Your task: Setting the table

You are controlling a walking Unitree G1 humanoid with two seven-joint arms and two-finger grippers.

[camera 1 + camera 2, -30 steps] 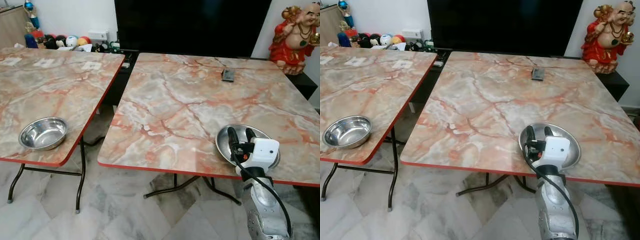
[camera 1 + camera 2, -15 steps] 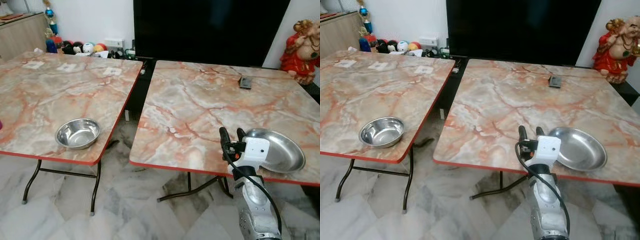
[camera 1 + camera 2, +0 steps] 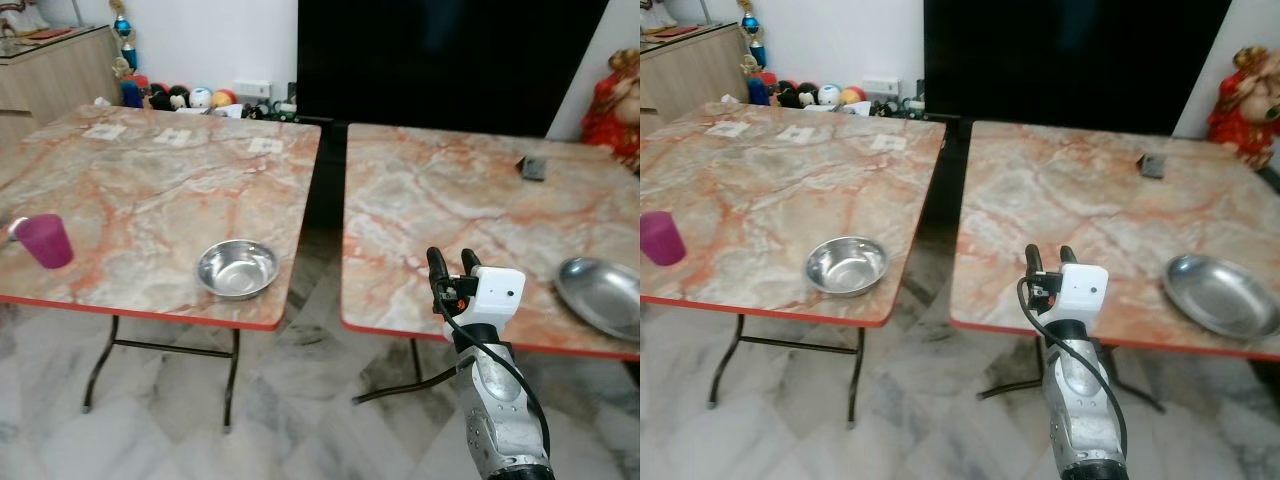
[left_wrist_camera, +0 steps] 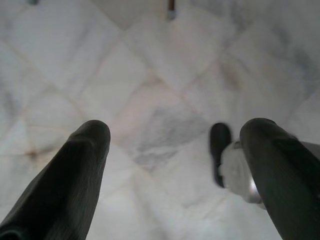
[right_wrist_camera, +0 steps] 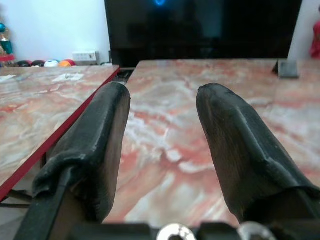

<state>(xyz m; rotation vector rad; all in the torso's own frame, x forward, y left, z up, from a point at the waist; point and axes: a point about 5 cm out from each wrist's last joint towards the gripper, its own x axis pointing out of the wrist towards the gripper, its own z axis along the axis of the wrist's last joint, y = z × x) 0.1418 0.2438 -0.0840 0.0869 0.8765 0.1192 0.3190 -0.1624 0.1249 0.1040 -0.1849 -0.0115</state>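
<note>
Two marble-patterned tables with red edges stand side by side with a narrow gap between them. On the left table (image 3: 150,190) a steel bowl (image 3: 237,268) sits near the front edge, toward the corner closest to the gap; its inside is bare shiny metal with nothing in it. A purple cup (image 3: 45,241) stands upright at the far left of the same table, well apart from the bowl; whether anything is in it cannot be told. On the right table (image 3: 470,200) a shallow steel plate (image 3: 600,297) lies near the front edge at the right, also holding nothing, and a small dark flat object (image 3: 534,168) lies toward the back.

The right gripper (image 3: 451,268) is raised in front of the right table's front edge, its two black fingers (image 5: 100,135) pointing up and away over the tabletop. They are parted with a clear gap between them, grasping nothing and touching nothing. The plate lies to the gripper's right, apart from it; the bowl lies well to its left, across the gap.

The left gripper (image 4: 175,165) hangs over the pale marble floor (image 4: 150,75), fingers spread wide and holding nothing
</note>
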